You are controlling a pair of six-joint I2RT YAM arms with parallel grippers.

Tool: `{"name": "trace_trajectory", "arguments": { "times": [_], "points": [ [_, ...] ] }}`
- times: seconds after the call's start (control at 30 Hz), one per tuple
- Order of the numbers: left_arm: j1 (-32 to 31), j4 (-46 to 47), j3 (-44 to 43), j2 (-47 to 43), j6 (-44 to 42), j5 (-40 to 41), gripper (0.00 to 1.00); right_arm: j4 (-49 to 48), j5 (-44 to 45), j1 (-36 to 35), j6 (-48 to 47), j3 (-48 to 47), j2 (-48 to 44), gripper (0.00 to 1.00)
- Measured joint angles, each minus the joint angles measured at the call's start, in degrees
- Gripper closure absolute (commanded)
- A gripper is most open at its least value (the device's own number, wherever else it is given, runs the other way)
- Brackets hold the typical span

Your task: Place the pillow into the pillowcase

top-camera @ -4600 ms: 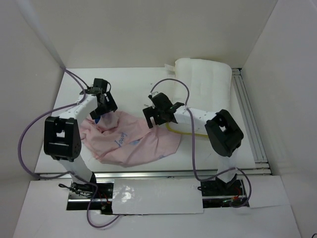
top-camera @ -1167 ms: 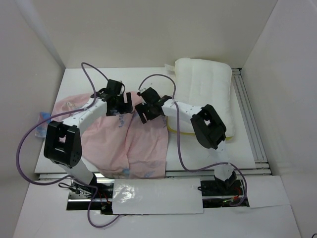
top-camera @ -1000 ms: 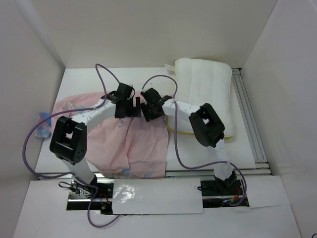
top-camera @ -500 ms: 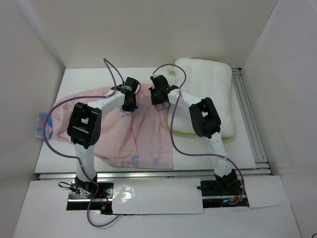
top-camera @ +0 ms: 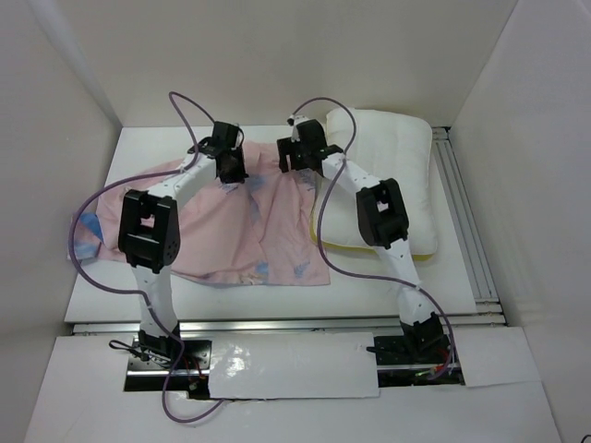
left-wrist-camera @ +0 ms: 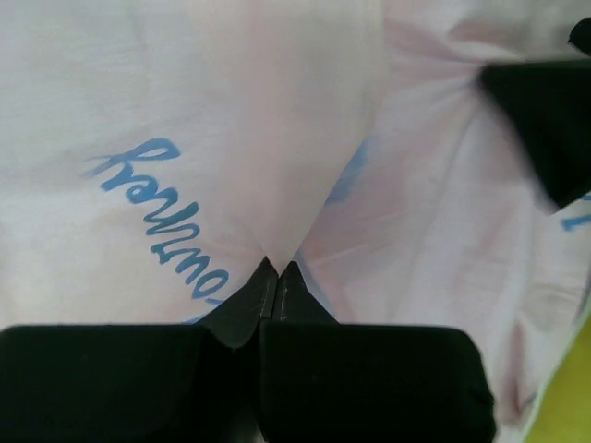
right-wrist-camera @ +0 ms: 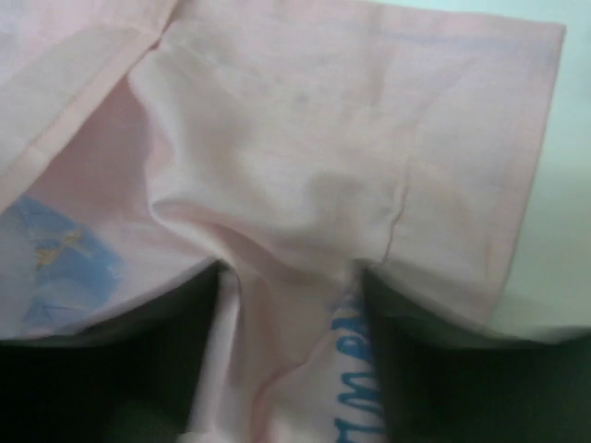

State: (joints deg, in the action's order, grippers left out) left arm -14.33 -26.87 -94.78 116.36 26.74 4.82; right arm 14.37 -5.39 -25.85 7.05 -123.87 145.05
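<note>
The pale pink pillowcase (top-camera: 208,231) lies spread flat over the left and middle of the table, with blue print showing at its left end and near edge. My left gripper (top-camera: 229,172) is at its far edge, shut on a pinch of the pink fabric (left-wrist-camera: 277,185) beside blue lettering. My right gripper (top-camera: 289,162) hovers just to the right, over the far right corner. Its jaws (right-wrist-camera: 291,277) stand apart, open, with a loose fold of pillowcase (right-wrist-camera: 305,166) between them. The white quilted pillow (top-camera: 388,157) with its yellow edge strip lies at the back right, its left side under the right arm.
White walls enclose the table on the left, back and right. A metal rail (top-camera: 462,221) runs along the right side beyond the pillow. Purple cables loop above both arms. The right gripper's dark finger (left-wrist-camera: 545,111) shows in the left wrist view.
Both arms have swung toward the back of the table, drawing the pillowcase out flat. The left gripper has shut on the fabric. The right gripper's jaws have partly closed.
</note>
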Motion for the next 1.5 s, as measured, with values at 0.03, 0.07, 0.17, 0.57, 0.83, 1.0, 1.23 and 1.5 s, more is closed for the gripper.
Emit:
{"name": "trace_trajectory", "arguments": {
  "times": [0.03, 0.07, 0.17, 0.57, 0.83, 1.0, 1.23, 1.5],
  "points": [
    [0.00, 0.44, 0.02, -0.55, -0.09, -1.07, 1.00, 0.26, 0.07, 0.00, -0.68, 0.02, -0.48, 0.00],
    [0.02, 0.83, 0.02, -0.94, -0.22, -1.84, 1.00, 0.55, 0.17, -0.07, -1.60, 0.04, -0.92, 0.00],
    [0.07, 1.75, 0.09, -2.08, -0.94, -3.82, 1.00, 2.01, 2.27, -0.48, -2.25, 2.38, -5.03, 0.00],
    [0.07, 3.13, 3.19, -5.38, -1.03, -7.80, 1.00, 11.89, 20.74, 7.26, 4.87, 10.36, -22.91, 0.00],
    [0.17, 3.43, 3.19, -5.44, -1.01, -8.61, 1.00, 10.43, 11.21, 10.21, 3.15, 20.28, -18.21, 0.07],
    [0.17, 3.82, 3.19, -5.44, -0.94, -8.57, 1.00, 5.25, 11.76, 8.33, 2.38, 34.73, -26.58, 0.09],
    [0.15, 4.15, 3.19, -5.44, -0.94, -8.35, 1.00, 12.98, 14.10, 14.08, 8.28, 58.38, -48.74, 0.00],
    [0.15, 3.96, 3.19, -5.44, -0.96, -8.61, 1.00, 19.98, 18.10, 16.83, 6.78, 49.44, -51.82, 0.00]
  ]
}}
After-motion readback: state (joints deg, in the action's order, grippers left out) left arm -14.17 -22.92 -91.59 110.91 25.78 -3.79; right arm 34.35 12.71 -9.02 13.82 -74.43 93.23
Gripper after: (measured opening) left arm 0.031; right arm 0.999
